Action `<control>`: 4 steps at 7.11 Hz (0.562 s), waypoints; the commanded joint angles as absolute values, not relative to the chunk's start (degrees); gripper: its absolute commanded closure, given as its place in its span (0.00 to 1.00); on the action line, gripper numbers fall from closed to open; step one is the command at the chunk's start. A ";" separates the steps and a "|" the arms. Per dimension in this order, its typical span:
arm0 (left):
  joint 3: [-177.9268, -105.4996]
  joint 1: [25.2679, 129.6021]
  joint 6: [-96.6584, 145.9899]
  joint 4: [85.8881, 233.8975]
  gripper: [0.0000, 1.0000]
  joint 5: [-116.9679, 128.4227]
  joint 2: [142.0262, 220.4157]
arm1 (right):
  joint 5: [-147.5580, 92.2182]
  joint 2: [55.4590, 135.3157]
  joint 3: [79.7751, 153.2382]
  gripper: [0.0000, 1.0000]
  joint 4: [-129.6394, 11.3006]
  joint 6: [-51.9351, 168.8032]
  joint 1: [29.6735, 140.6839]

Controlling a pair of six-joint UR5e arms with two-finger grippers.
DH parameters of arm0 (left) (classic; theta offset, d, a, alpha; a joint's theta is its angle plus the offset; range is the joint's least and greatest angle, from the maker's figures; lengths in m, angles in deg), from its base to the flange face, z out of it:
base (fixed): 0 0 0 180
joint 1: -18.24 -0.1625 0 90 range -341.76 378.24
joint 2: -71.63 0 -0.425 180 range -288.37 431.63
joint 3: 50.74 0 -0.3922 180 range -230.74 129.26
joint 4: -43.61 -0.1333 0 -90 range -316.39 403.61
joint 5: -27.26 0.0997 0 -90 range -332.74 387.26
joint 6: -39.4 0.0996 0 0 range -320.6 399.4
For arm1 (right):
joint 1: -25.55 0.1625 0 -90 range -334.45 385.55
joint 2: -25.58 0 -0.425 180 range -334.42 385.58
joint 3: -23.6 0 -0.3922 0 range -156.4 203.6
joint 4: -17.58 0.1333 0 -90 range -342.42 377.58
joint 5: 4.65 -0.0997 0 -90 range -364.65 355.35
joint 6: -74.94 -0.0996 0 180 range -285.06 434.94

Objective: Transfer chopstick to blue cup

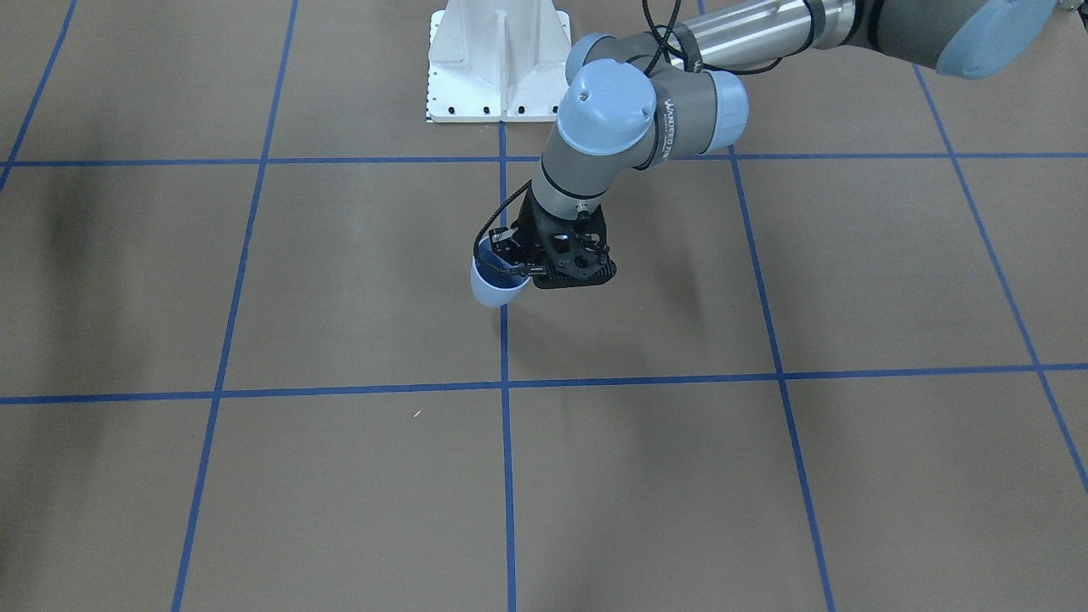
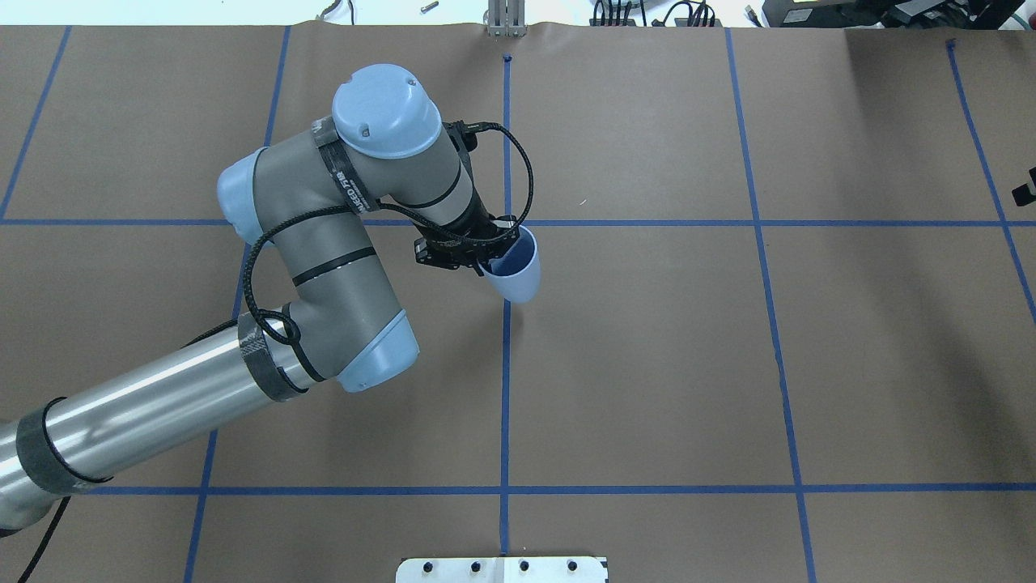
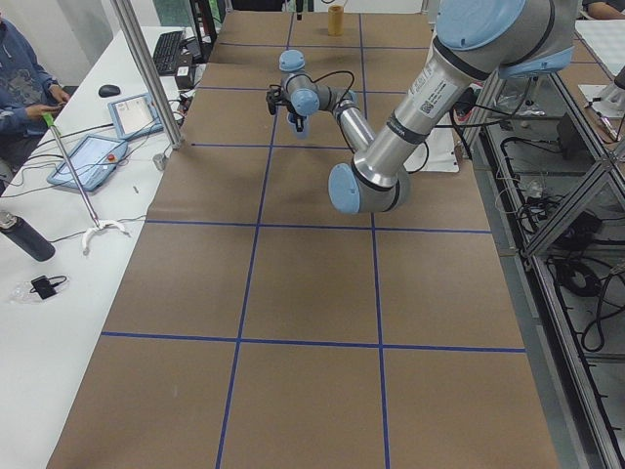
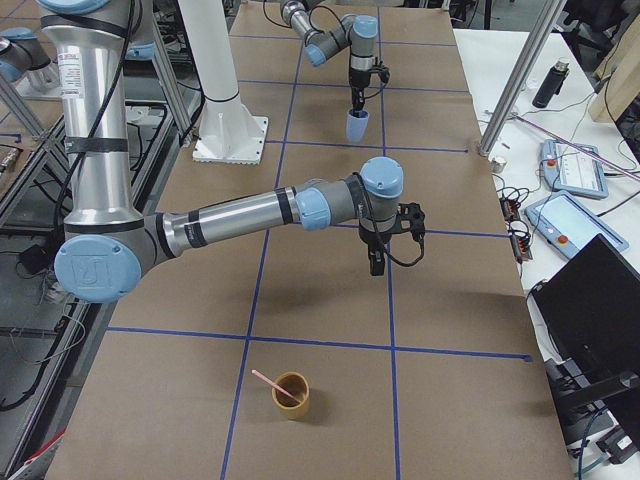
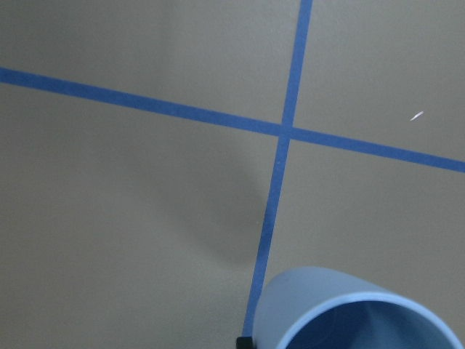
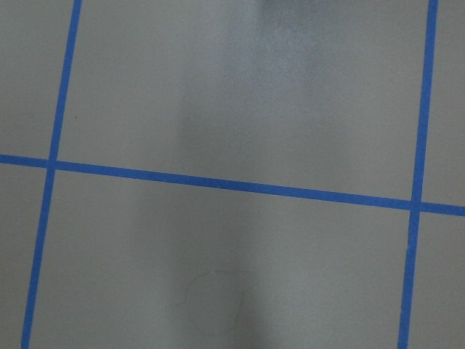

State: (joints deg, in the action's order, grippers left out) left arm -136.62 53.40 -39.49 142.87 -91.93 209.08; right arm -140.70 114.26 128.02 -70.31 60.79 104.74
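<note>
My left jaws grip the tilted blue cup (image 1: 495, 291) by its rim (right jaws: empty; open or closed, can't tell); mid-placement, I judge, it next needs standing upright for the chopstick (image 4: 264, 380).

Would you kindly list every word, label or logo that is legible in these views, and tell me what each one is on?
"WANDELBO...": white letters running along the grey wrist of the left arm; the ending is blurred.
"UR" logo, apparently: on the blue joint cap of the right arm.
White print on both arms' tubes in the side views: too small to read.
The blue cup carries no text.
</note>
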 commanded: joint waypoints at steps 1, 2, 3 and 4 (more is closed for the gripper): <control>-136.26 52.17 -39.79 142.84 0.88 -91.04 208.91 | -140.79 114.35 128.10 0.00 -70.31 60.78 104.82; -136.35 52.17 -39.88 142.75 0.82 -91.04 208.82 | -141.40 114.35 128.01 0.00 -70.31 60.78 104.74; -136.52 52.17 -39.71 142.84 0.23 -90.69 208.30 | -141.41 114.35 127.93 0.00 -70.31 60.78 104.82; -137.05 51.82 -39.88 142.84 0.02 -88.51 208.12 | -141.41 114.35 127.84 0.00 -70.31 60.78 104.82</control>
State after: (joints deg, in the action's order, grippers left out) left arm -136.59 52.09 -39.79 142.82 -90.27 208.43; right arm -141.34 114.34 127.94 -70.31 60.79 104.80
